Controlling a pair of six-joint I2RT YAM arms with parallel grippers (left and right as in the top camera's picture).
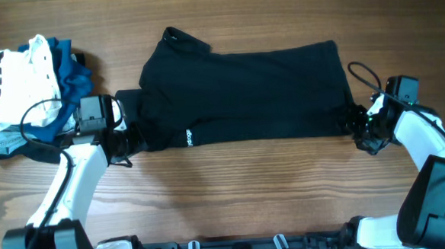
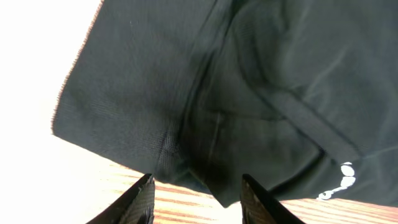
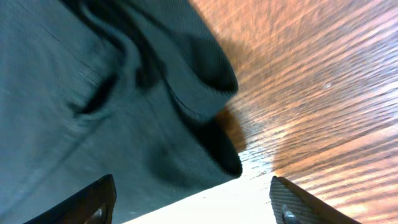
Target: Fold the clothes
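Observation:
The clothes, a black shirt (image 1: 244, 93), lie folded into a wide band across the middle of the table, collar (image 1: 178, 37) at the far left and a small white label (image 1: 189, 138) on the near edge. My left gripper (image 1: 128, 141) sits at the band's left near corner. In the left wrist view it (image 2: 198, 200) is open, with a fold of the shirt (image 2: 186, 93) just ahead and a tip of fabric lying loose between the fingers. My right gripper (image 1: 357, 125) is at the right end. In its wrist view it (image 3: 193, 205) stands wide open over the shirt's hem (image 3: 124, 124), gripping nothing.
A pile of a white striped garment (image 1: 10, 82) and blue garments (image 1: 71, 67) lies at the far left, close behind the left arm. Bare wooden table (image 1: 249, 192) runs along the front. A black cable (image 1: 363, 75) loops by the right wrist.

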